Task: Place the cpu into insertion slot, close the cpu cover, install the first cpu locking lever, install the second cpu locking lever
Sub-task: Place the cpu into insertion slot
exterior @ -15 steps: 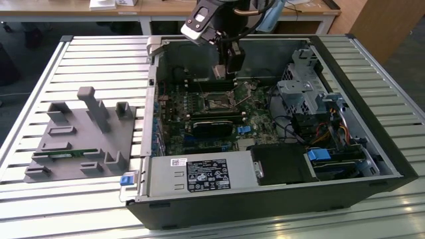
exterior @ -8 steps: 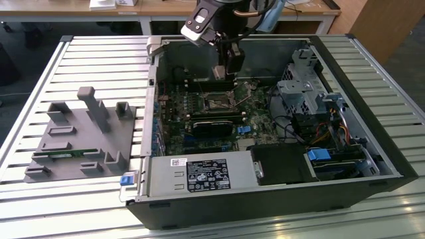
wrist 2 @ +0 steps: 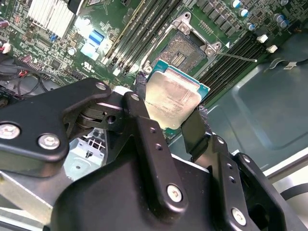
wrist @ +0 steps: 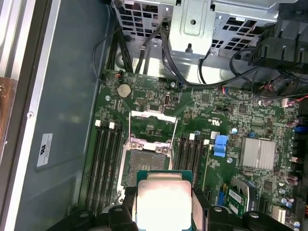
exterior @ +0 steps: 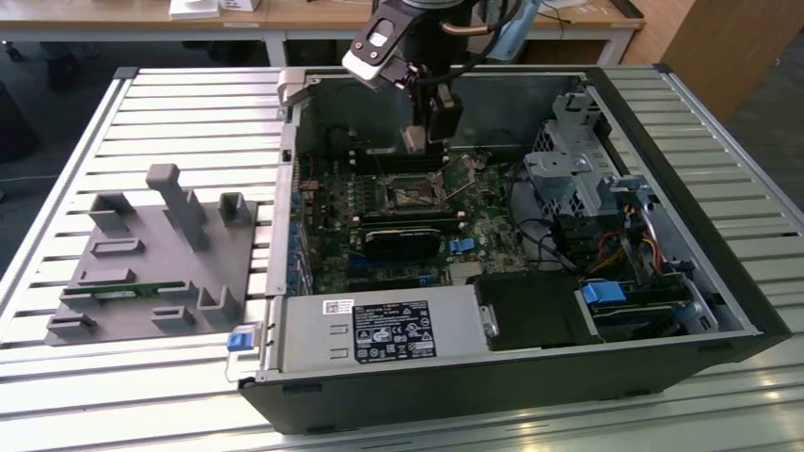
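My gripper [exterior: 420, 141] hangs inside the open computer case, shut on the cpu [wrist 2: 172, 102], a flat square chip with a dull silver face and a green edge. In both wrist views the black fingers [wrist 2: 142, 91] press on two opposite sides of the chip. The cpu [wrist: 163, 199] is held a little above the green board, just short of the insertion slot [wrist: 147, 166], a square socket with a dark centre [wrist 2: 186, 50]. The cpu cover [wrist: 153, 126], a thin metal frame, stands flipped open beyond the socket. In the exterior view the socket [exterior: 409, 193] lies just below the gripper.
Black memory slots [wrist: 106, 159] run along both sides of the socket. A finned heat sink [wrist: 258, 154], a blue connector [wrist: 220, 145] and cables [wrist: 211, 72] lie nearby. A drive cage [exterior: 578, 174] and power supply [exterior: 377, 330] fill the case. A grey fixture [exterior: 157, 254] sits at the exterior view's left.
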`<action>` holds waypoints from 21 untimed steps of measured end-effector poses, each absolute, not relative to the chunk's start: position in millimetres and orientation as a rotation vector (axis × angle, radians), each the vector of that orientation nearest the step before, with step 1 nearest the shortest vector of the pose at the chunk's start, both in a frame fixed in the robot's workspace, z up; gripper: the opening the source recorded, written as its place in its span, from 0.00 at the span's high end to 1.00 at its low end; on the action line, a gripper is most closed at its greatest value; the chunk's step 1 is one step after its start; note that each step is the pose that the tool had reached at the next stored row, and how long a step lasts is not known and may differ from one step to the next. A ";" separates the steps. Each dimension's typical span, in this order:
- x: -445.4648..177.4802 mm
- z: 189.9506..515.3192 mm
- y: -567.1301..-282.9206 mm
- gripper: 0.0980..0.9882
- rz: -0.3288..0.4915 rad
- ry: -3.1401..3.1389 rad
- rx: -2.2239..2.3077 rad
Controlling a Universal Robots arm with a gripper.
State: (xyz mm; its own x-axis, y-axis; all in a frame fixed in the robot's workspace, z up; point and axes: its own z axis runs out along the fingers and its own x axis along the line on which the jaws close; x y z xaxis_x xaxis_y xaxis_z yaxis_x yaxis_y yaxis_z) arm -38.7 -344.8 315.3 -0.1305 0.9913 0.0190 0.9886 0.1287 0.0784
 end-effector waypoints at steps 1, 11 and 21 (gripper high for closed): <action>-38.7 314.9 -344.8 0.50 0.111 2.332 2.046; -38.7 305.7 -344.3 0.50 0.101 2.270 2.120; -38.6 303.4 -344.3 0.50 0.099 2.259 2.132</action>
